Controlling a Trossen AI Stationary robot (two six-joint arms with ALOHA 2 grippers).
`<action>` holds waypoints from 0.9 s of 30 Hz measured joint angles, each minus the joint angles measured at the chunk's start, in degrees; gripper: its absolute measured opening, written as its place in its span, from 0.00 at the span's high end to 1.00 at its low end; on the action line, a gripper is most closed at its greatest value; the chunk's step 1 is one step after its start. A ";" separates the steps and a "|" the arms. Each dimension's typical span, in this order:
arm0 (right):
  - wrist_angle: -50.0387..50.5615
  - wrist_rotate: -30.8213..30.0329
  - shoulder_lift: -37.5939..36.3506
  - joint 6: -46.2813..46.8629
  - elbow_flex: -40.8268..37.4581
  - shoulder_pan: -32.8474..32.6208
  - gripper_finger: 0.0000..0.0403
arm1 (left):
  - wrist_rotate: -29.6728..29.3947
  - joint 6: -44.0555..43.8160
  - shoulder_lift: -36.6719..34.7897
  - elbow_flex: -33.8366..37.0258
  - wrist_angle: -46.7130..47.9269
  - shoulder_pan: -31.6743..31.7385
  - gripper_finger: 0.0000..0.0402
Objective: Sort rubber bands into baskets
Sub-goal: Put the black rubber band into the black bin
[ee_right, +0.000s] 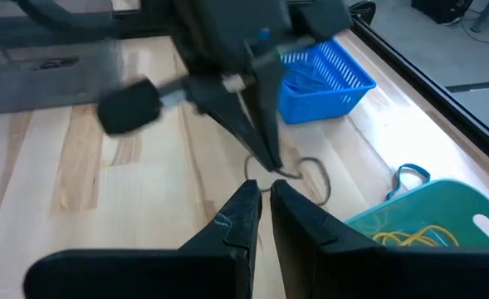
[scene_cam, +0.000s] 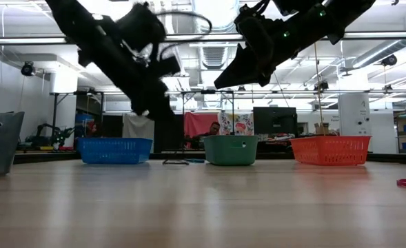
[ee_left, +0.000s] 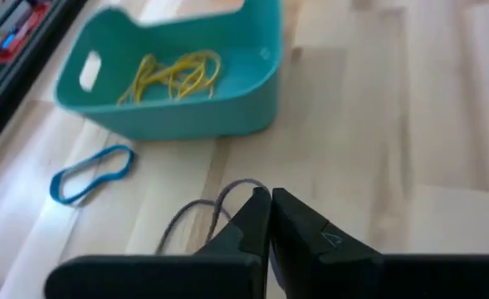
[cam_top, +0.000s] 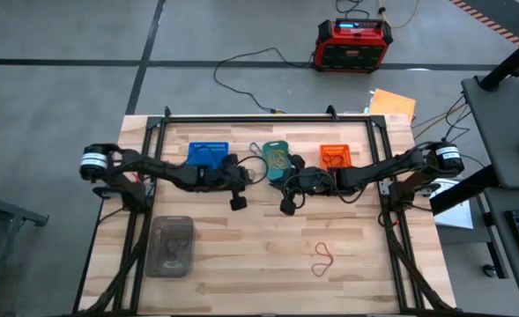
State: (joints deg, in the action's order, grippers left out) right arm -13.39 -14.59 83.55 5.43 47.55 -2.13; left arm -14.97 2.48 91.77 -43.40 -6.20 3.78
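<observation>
We see the left gripper (ee_left: 269, 218) pinched shut on a grey rubber band (ee_left: 201, 214) between the blue basket (ee_right: 323, 76) and teal basket (ee_left: 178, 79); its loop trails back from the fingertips. The right gripper (ee_right: 265, 208) hovers nearby, nearly closed, empty.

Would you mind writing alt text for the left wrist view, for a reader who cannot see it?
The left gripper is shut on a grey rubber band just above the wooden table. Beyond it stands the teal basket holding yellow rubber bands, with a blue rubber band lying on the table beside it.
</observation>
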 joint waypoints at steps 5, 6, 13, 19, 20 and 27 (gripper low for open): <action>0.02 0.00 0.00 -0.02 0.00 0.00 0.93 | -0.01 -1.06 -6.01 -0.02 4.35 -4.18 1.00; 0.04 0.00 0.00 -0.02 0.00 0.00 0.93 | 0.03 -1.44 -7.42 -0.02 5.01 -5.35 1.00; 0.39 0.00 0.00 0.05 0.00 0.00 0.93 | -0.96 -3.94 -19.11 -0.04 11.22 -14.92 1.00; 0.48 0.00 0.02 0.11 0.00 0.00 0.93 | -2.50 -12.32 -27.99 -0.07 16.57 -21.94 1.00; 0.49 0.00 0.02 0.11 0.00 0.00 0.93 | -2.50 -13.73 -29.22 -0.07 16.84 -23.39 1.00; 0.42 0.00 0.02 0.14 0.00 0.00 0.93 | -2.44 -26.51 -35.86 -2.87 30.03 -33.57 1.00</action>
State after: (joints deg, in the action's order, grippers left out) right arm -12.96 -14.59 83.57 5.56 47.55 -2.13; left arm -17.41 -24.03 55.91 -46.27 23.83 -29.79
